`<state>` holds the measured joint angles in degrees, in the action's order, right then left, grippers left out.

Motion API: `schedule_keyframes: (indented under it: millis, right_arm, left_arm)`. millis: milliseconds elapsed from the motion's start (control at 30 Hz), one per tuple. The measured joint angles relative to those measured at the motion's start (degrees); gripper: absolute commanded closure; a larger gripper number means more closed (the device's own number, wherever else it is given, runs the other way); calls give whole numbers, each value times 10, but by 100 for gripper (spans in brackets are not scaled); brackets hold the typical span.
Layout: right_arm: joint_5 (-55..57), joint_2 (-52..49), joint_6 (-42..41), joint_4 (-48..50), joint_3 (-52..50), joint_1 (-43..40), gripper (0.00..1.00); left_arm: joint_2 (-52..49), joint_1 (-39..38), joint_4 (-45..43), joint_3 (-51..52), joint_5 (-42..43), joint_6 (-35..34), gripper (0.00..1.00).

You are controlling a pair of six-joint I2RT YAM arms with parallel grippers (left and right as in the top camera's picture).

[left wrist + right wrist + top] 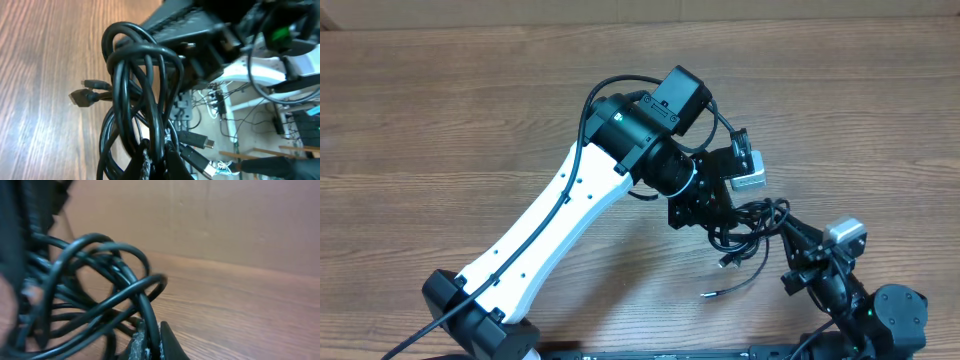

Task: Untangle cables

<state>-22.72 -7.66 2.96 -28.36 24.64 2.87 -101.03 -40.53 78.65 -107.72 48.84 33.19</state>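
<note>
The cables (752, 222) are a bunched knot of thin black cords between the two arms, right of the table's middle. Two plug ends trail toward the front edge (728, 262). My left gripper (720, 225) is at the knot's left side. In the left wrist view it (158, 147) is shut on one strand of the cables (135, 90), with plug ends (82, 95) sticking out to the side. My right gripper (782, 228) is at the knot's right side. In the right wrist view it (153, 325) is shut on another strand, with the cables' loops (90, 292) just beyond the fingers.
The wooden table (470, 110) stretches left and back of the arms. The white left arm (560, 220) slants from the front left to the middle. The right arm's base (895, 315) sits at the front right corner.
</note>
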Motion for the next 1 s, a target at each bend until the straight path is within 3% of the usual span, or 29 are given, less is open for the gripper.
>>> schedule_keyframes:
  millis: [400,767,800,933,1000]
  right_arm:
    - [92,0,-23,-14,0,2,96]
    - [118,0,-52,-10,0,2,96]
    - [120,0,-58,-6,0,2,93]
    - [122,0,-89,18,0,2,34]
    - [116,0,-96,24,0,2,19]
  left_arm:
    - [0,66,6,0,129,0,96]
    - [0,84,6,0,151,0,96]
    - [0,84,6,0,151,0,96]
    - [0,84,5,0,151,0,96]
    - [0,85,-1,0,151,0,96]
